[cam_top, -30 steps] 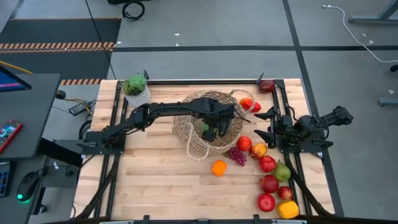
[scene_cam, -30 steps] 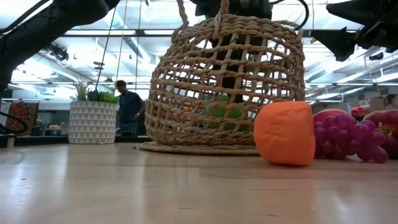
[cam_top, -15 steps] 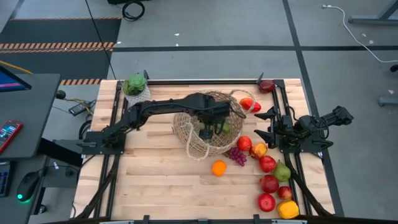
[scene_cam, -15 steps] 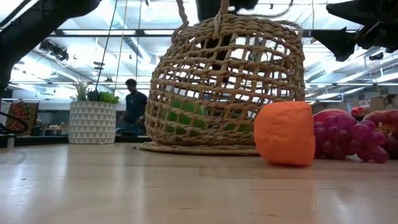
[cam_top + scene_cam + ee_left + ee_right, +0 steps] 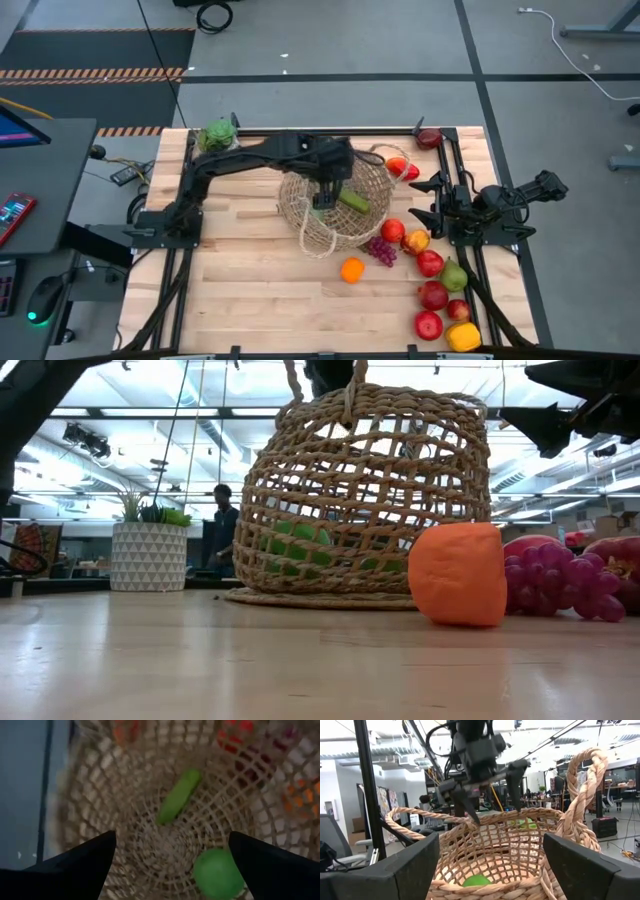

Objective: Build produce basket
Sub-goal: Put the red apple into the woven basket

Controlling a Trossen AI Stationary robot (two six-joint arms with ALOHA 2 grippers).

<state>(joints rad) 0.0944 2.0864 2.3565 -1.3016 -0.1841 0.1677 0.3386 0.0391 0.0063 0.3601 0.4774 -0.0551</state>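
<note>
Left claw above basket (empty-handed)

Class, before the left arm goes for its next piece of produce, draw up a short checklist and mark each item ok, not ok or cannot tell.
1. Left gripper open and empty above the basket: ok.
2. Cucumber and green apple lying inside the basket: ok.
3. Basket upright: ok.
4. Right gripper open, waiting at the table's right side: ok.
5. Orange and grapes unobstructed on the table: ok.
</note>
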